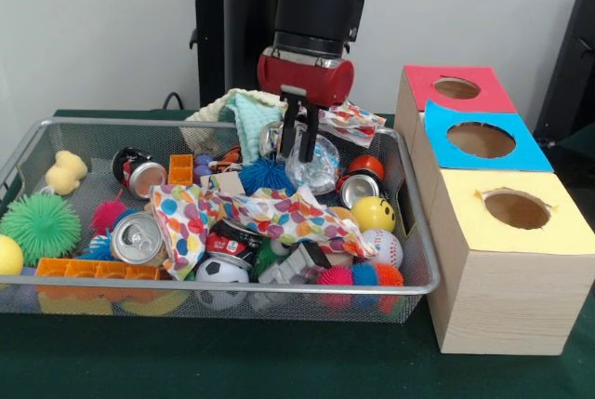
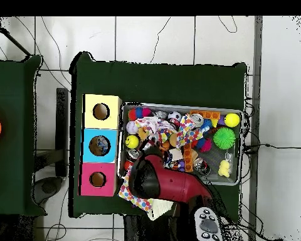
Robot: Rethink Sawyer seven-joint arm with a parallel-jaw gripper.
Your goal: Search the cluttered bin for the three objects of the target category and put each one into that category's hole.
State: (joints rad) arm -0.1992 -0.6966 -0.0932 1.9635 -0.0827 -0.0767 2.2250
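The bin [image 1: 410, 285], a wire-mesh basket crammed with toys, cans and balls, is set on the green-covered desk [image 1: 232, 362] just beside three wooden boxes with a pink lid [image 1: 423, 92], a blue lid [image 1: 531, 151] and a yellow lid [image 1: 479, 222], each cut with a round hole. The pincer [image 1: 299, 142] is seen lowered over the bin's far side, its fingers closed on a crumpled clear plastic bottle [image 1: 313, 169]. A spotted cloth [image 1: 270, 215] is draped across the middle of the clutter, with a silver can [image 1: 138, 237] to its left in the front view.
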